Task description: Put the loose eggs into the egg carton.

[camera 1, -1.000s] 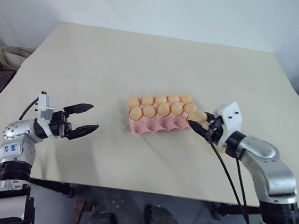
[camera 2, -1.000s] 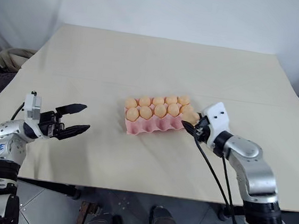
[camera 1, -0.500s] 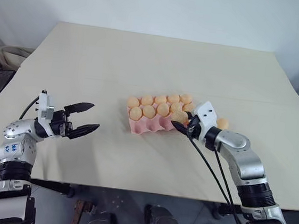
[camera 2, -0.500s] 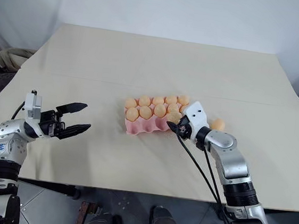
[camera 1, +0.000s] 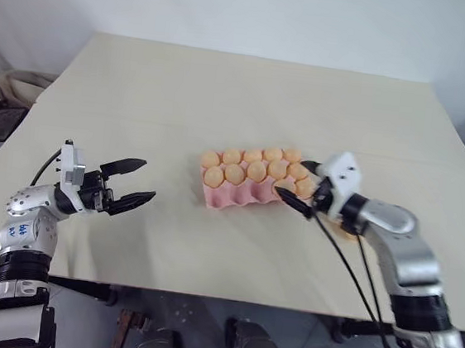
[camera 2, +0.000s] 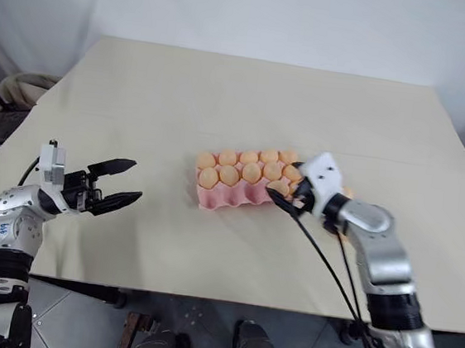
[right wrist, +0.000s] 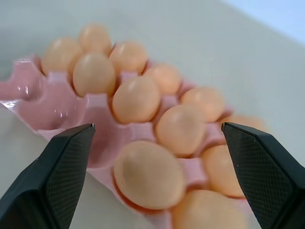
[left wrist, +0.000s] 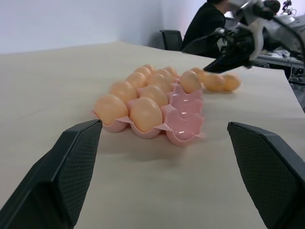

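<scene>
- The egg carton (camera 1: 252,184), pink, sits mid-table, its two far rows full and two eggs (right wrist: 148,174) seated in the near row at its 3 o'clock end; several near cups (left wrist: 186,131) look empty.
- The loose eggs (left wrist: 222,81), at least two, lie on the table just past that end, so the job appears partly done.
- The right gripper (camera 1: 299,191) hangs beside the seated eggs, jaws wide, holding nothing.
- The left gripper (camera 1: 129,182) hovers at the carton's 9 o'clock, also spread and empty.
- The table (camera 1: 225,90) is pale beige; a seated person (left wrist: 209,21) shows beyond.
</scene>
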You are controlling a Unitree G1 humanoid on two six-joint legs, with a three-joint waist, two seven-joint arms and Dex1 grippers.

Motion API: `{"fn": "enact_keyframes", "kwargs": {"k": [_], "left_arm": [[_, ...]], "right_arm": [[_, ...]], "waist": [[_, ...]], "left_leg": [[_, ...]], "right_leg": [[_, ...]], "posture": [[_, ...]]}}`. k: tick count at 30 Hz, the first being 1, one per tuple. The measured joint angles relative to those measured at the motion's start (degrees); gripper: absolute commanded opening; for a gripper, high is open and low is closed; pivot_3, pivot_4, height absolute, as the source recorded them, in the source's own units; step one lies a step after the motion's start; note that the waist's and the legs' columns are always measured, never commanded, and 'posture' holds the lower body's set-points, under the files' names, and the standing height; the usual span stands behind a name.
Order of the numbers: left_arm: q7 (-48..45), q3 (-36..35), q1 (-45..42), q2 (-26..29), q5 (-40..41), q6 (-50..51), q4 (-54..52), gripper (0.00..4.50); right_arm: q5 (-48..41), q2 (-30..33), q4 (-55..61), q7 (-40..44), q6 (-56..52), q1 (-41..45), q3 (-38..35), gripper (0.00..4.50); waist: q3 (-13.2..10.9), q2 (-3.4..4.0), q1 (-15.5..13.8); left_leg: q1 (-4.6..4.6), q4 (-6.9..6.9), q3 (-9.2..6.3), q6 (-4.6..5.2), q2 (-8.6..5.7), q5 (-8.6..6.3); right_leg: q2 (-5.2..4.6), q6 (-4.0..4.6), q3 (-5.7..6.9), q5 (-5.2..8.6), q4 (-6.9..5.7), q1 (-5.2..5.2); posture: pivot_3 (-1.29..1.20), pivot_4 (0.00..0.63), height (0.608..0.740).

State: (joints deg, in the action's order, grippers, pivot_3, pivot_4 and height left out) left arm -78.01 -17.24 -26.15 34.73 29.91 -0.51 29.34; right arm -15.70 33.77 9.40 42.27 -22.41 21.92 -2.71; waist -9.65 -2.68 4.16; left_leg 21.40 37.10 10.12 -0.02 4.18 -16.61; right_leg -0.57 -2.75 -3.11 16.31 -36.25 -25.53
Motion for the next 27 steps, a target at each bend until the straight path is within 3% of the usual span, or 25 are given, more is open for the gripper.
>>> {"fn": "enact_keyframes", "kwargs": {"k": [5, 13, 27], "left_arm": [[-0.14, -0.12, 0.19, -0.25, 0.11, 0.06, -0.09, 4.5], [-0.51, -0.11, -0.11, -0.34, 0.11, -0.04, 0.54, 4.5], [-0.59, 0.13, -0.73, -0.41, 0.1, -1.33, 2.63, 4.5]], "right_arm": [[-5.47, 4.27, 5.25, 5.55, 3.87, -14.03, -11.18, 4.46], [-11.04, 5.41, 7.77, 11.57, 9.48, -32.41, -28.43, 4.46], [-10.67, 4.4, 4.89, 8.54, 13.49, -37.36, -29.87, 4.46]], "waist": [[0.0, 0.0, -0.98], [0.0, 0.0, -0.81], [0.0, 0.0, -0.85]], "left_leg": [[0.04, -0.01, 0.0, 0.15, 0.0, -0.12], [-0.12, 0.04, 0.03, 0.27, -0.03, -0.12], [-0.15, -0.01, 0.03, 0.25, -0.05, -0.11]], "right_leg": [[0.03, -0.03, 0.01, 0.0, 0.15, 0.04], [0.02, -0.14, -0.07, -0.07, 0.15, 0.2], [-0.02, -0.08, -0.09, -0.1, 0.23, 0.24]], "posture": [[0.0, 0.15, 0.74], [0.0, 0.15, 0.74], [0.0, 0.15, 0.74]]}}
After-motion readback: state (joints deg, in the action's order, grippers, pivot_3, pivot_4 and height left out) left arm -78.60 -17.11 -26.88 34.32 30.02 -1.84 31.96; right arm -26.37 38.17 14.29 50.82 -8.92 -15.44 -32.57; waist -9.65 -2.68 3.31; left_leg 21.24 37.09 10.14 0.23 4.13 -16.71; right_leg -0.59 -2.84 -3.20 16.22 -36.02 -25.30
